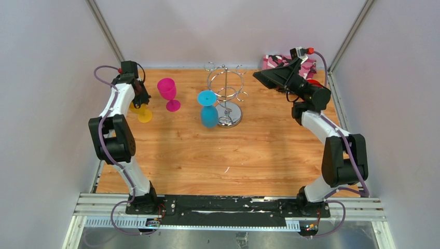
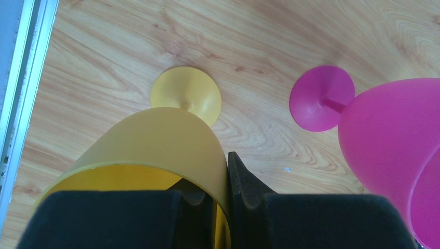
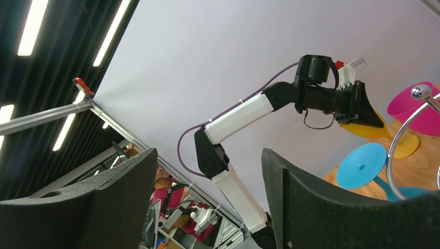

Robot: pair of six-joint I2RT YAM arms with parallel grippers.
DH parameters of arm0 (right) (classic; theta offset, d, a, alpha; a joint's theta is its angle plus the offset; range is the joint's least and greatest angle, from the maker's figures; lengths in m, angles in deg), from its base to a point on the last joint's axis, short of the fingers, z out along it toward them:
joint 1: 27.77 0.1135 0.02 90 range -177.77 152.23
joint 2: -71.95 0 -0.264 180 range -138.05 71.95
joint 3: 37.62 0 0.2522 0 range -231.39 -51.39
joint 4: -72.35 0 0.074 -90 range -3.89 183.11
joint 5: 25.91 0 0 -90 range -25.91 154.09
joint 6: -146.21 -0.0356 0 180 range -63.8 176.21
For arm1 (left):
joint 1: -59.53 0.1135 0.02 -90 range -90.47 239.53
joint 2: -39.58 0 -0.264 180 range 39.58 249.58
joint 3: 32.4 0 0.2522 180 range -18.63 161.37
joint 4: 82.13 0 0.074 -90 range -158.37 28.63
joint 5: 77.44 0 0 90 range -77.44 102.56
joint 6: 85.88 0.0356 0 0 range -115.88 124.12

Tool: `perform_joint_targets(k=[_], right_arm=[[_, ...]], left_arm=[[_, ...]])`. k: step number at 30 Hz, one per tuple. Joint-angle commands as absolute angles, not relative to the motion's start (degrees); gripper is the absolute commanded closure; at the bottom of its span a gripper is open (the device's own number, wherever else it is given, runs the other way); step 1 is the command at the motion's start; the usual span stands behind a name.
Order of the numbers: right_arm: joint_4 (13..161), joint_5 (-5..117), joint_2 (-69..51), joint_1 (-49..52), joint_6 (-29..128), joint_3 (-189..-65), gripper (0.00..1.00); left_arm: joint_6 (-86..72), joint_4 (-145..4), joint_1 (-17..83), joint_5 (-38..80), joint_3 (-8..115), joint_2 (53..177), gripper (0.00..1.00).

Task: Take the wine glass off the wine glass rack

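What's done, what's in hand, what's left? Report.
Done: the pink glass stands on the table, off the rack. In hand: the left tool grips the yellow glass by its rim, its foot already on the wood. Left: the blue glass hangs upside down on the rack; the right tool is open and empty, raised near it.

Wood-grain tabletop [image 1: 207,161]. Pink patterned item [image 1: 271,63], maybe folded cloth, at the far right corner, partly hidden. Metal rails [image 1: 363,210] along the near edge. Right wrist view: person in red top [image 3: 174,199], ceiling light strips [image 3: 28,28].
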State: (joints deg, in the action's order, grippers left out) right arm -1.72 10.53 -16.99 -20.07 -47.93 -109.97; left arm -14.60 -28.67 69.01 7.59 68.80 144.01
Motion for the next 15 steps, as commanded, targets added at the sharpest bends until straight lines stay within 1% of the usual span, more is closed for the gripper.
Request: perform_joint_targets(k=[1,4,10,15], right_arm=[[-5.29,9.43,-17.34,-20.82,-47.76,-110.13,0.22],[-5.29,9.51,-17.42,-20.81,-47.77,-110.11,0.22],[-5.28,9.62,-17.35,-20.82,-47.86,-110.01,0.22],[-5.29,9.52,-17.25,-20.80,-47.94,-110.02,0.22]], left_arm=[[-14.17,-28.53,69.44,6.05,69.98,145.04,0.90],[-13.96,-28.13,69.43,5.50,70.94,144.29,0.83],[-13.56,-26.49,69.42,5.27,73.74,144.18,0.70],[-13.44,-25.93,69.39,5.09,74.33,144.25,0.64]])
